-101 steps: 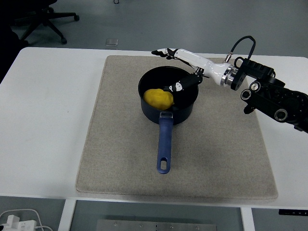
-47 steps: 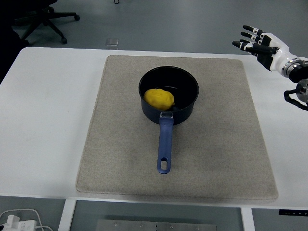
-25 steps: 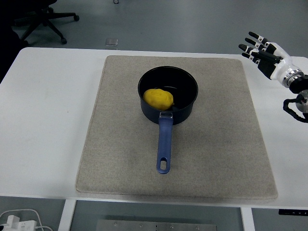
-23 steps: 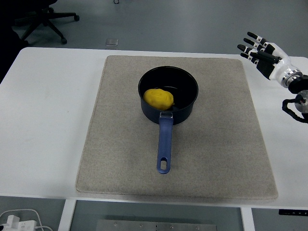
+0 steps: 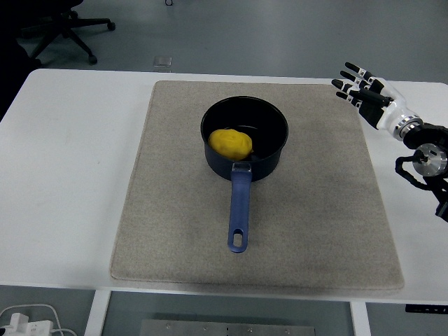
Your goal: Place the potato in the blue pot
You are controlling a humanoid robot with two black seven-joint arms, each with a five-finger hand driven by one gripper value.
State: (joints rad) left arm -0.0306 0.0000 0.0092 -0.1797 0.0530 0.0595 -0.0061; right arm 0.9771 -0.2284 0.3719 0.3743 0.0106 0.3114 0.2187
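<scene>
A yellow potato (image 5: 231,143) lies inside the dark blue pot (image 5: 273,152), against its left wall. The pot stands in the upper middle of the beige mat (image 5: 175,210), its blue handle (image 5: 239,210) pointing toward the table's near edge. My right hand (image 5: 358,91) hovers over the mat's far right corner, fingers spread and holding nothing, well to the right of the pot. No left arm shows.
The white table (image 5: 70,161) extends around the mat on all sides. A black office chair (image 5: 63,28) stands on the floor beyond the far left corner. A white power strip and cable (image 5: 28,322) lie below the near edge at bottom left.
My right hand has left the pot, where it hung over the potato, and pulled back to the right edge. In the last half second it came slightly left and down again.
</scene>
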